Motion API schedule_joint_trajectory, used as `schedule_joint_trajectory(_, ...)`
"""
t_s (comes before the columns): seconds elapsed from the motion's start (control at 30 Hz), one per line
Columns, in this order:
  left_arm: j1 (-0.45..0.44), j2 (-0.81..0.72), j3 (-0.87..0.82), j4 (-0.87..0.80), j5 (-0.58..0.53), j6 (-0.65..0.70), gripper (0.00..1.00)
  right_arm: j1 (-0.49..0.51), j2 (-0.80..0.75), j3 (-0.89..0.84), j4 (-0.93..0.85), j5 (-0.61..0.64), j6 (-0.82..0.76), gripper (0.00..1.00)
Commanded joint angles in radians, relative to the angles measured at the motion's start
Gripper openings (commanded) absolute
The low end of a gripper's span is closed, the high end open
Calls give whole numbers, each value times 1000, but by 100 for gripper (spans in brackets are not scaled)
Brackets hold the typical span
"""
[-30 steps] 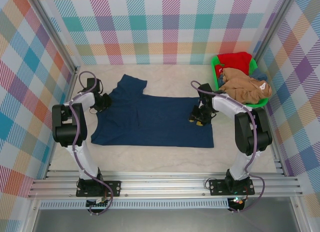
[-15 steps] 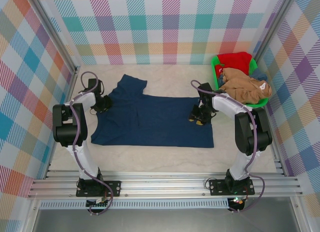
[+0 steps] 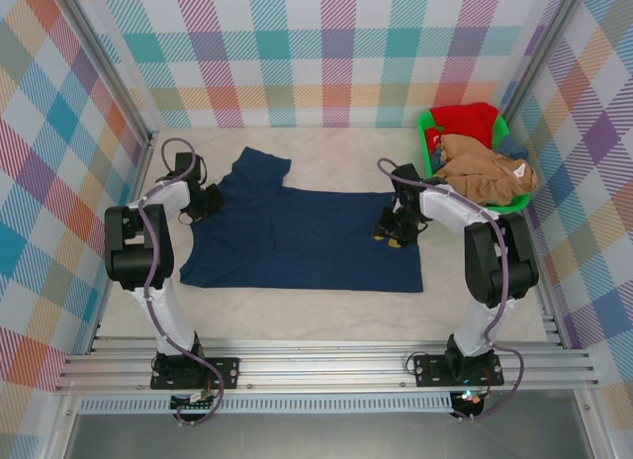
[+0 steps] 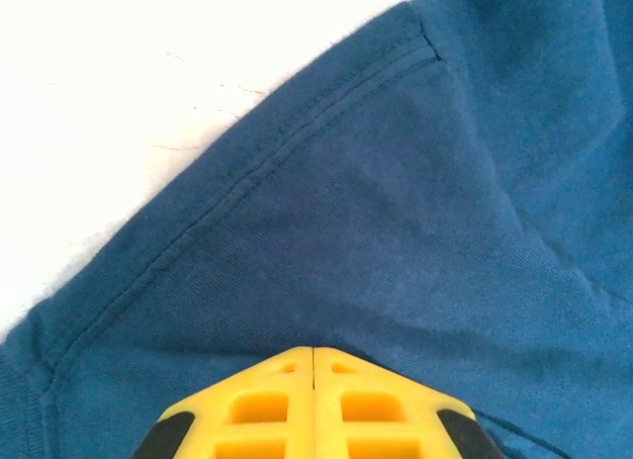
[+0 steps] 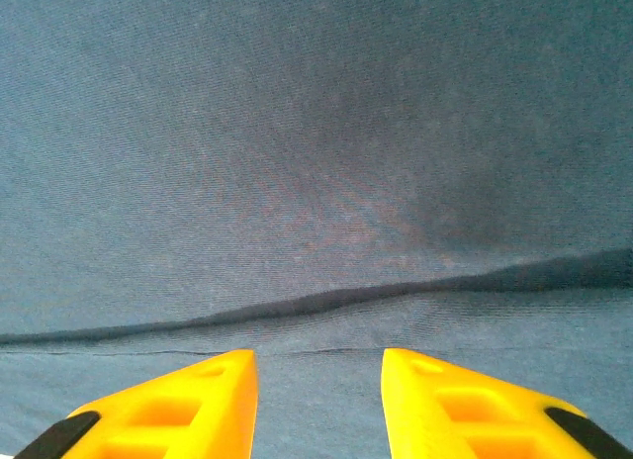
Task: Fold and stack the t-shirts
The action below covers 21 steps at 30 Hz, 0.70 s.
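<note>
At table centre, large dark navy cloth t-shirt [image 3: 297,236] lies spread flat. Left gripper [image 4: 314,352] fingers together near sleeve seam; I cannot tell if cloth is pinched. Right gripper [image 5: 318,355] fingers apart over cloth ridge. I judge best: close right low on ridge, lift both evenly.

The right gripper [image 5: 318,368] holds its two yellow plastic fingers [image 5: 183,400] well apart; black pads [image 5: 61,434] show at their outer edges; a dark navy soft cloth t-shirt [image 5: 316,152] spreads ahead of and between them; just beyond the fingertips a raised fold ridge [image 5: 326,301] crosses the cloth, climbing slightly rightward.
</note>
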Motion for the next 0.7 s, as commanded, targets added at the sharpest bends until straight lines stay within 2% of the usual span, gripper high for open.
schedule_joint_trajectory(0.0,-34,-28,35,-29,-18,24,0,7,-12,4,-19,-4,9,38)
schedule_joint_trajectory(0.17,-61,-50,36,-30,-43,29,0,7,-13,4,-19,-4,9,38)
schedule_joint_trajectory(0.67,-62,-3,135,-60,-78,20,0,7,-29,-8,-23,5,9,38)
